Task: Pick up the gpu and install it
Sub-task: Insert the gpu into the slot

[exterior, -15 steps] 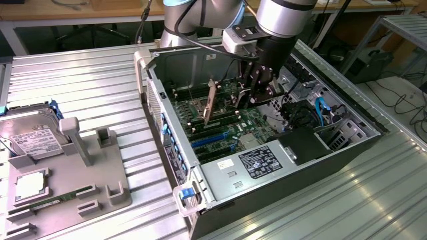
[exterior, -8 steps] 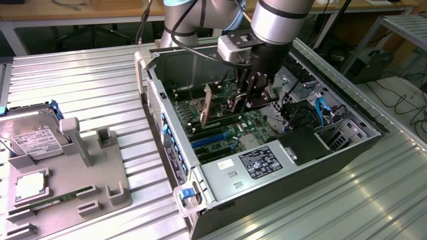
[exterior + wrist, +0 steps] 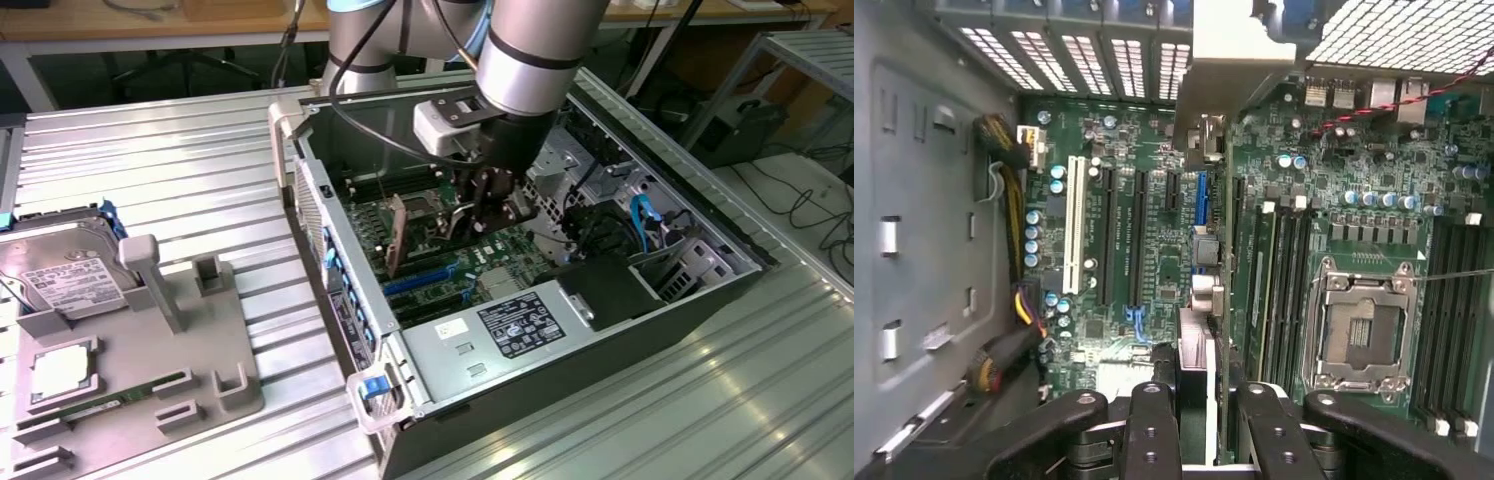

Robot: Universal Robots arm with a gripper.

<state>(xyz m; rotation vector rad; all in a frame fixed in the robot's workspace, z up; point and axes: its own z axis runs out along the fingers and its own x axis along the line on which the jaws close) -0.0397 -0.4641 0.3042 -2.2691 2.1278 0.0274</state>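
The gpu stands on edge inside the open computer case, over the motherboard's expansion slots. In the wrist view I look down its thin top edge. Its pale metal bracket sits at the far end, against the case's vented rear slot openings. My gripper reaches down into the case at the card's other end. Its two black fingers stand one on each side of the card, and the gripper is shut on it. Whether the card's lower edge sits in a slot is hidden.
A white slot and black slots lie beside the card, and a CPU socket lies on its other side. Blue cables and a labelled box crowd the case. At the exterior view's left, a grey fixture holds a hard drive.
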